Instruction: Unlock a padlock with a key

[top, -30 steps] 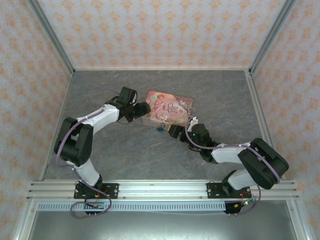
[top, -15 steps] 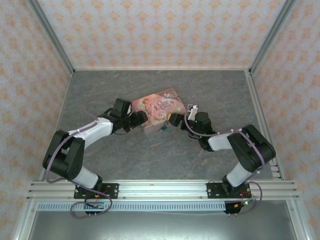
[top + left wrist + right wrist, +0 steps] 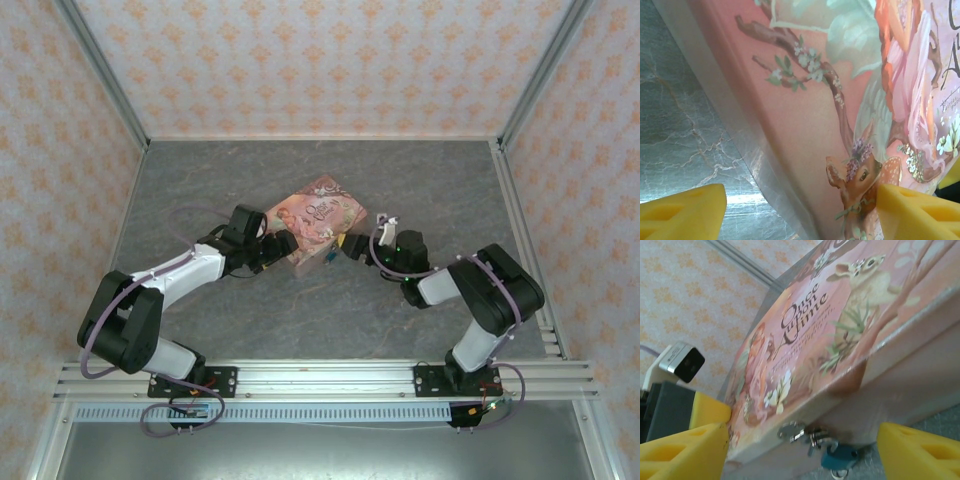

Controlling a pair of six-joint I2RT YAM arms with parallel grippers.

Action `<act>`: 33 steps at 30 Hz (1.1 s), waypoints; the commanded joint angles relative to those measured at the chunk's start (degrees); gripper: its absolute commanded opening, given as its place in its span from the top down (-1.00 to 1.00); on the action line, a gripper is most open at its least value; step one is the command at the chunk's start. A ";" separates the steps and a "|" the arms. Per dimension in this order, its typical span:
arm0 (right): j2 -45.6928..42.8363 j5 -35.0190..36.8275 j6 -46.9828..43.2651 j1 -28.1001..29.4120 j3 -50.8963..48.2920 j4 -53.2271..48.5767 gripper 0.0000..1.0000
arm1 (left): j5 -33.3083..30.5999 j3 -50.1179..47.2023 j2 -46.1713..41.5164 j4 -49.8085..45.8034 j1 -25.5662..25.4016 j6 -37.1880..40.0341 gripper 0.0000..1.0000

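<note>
Padlock point(image 3: 840, 458), small and blue, hangs from the hasp point(image 3: 796, 432) on the front wall of the pink tin point(image 3: 318, 215). Right gripper point(image 3: 800, 455) faces that wall, fingers wide and empty. Left gripper point(image 3: 800, 215), equally wide, straddles an edge of the tin, likely bracing it.

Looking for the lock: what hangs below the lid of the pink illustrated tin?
A tiny blue padlock hangs from a metal clasp on the pink tin's front wall; the lid covers the tin's inside.
</note>
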 commanded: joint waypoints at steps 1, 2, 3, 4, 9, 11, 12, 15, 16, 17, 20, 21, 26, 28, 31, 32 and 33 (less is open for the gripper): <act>-0.23 -3.74 -2.86 -0.11 -1.29 5.94 -0.54 | -3.54 -2.41 0.69 -5.94 -0.71 -1.07 -0.56; 0.65 -4.81 -2.70 -0.10 -1.12 6.82 -0.52 | -3.61 -2.39 0.82 -5.97 -0.71 -1.13 -0.56; 1.65 -6.37 -2.42 -0.13 -0.77 7.82 -0.51 | -3.55 -2.39 0.95 -5.76 -0.70 -1.22 -0.56; 2.67 -7.35 -2.20 -0.13 -0.34 8.81 -0.50 | -3.57 -2.41 1.11 -5.70 -0.80 -1.28 -0.56; 5.40 -6.95 -2.59 0.72 0.55 10.67 -0.48 | -3.40 -2.27 1.90 -4.76 -1.12 -1.89 -0.56; 7.14 -6.90 -2.44 0.92 1.41 11.01 -0.47 | -3.34 -2.08 2.23 -4.58 -1.24 -2.10 -0.56; 8.23 -6.88 -2.25 1.02 1.74 11.50 -0.47 | -3.31 -2.00 2.35 -4.56 -1.32 -2.13 -0.56; 10.68 -7.20 -1.58 1.27 2.66 13.03 -0.46 | -3.33 -1.62 2.71 -4.66 -1.39 -2.20 -0.56; 11.21 -7.22 -1.44 1.40 2.92 13.49 -0.46 | -3.32 -1.52 2.80 -4.66 -1.38 -2.16 -0.56; 11.89 -7.26 -1.30 1.45 3.16 13.95 -0.46 | -3.30 -1.49 2.91 -4.71 -1.50 -2.14 -0.56; 13.34 -7.65 -1.02 1.85 3.95 14.48 -0.46 | -3.37 -1.26 3.21 -4.62 -1.64 -2.15 -0.56; 13.84 -8.05 -0.91 2.05 4.13 14.99 -0.46 | -3.42 -1.26 3.28 -4.60 -1.68 -2.29 -0.56; 16.61 -9.15 0.25 2.83 5.44 17.08 -0.45 | -3.79 -1.57 3.33 -3.98 -1.84 -3.04 -0.56; 17.19 -9.65 0.26 3.27 5.99 17.03 -0.44 | -3.77 -1.66 3.20 -3.96 -1.86 -3.09 -0.56; 17.08 -10.29 0.14 3.88 6.31 17.05 -0.38 | -4.02 -1.69 2.99 -4.27 -1.85 -3.03 -0.56; 16.92 -10.27 -0.06 3.99 6.31 17.07 -0.35 | -4.09 -1.72 2.98 -4.29 -1.83 -3.07 -0.56; 16.78 -10.44 -0.18 3.96 6.22 17.08 -0.32 | -4.23 -1.78 2.98 -4.36 -1.80 -3.07 -0.56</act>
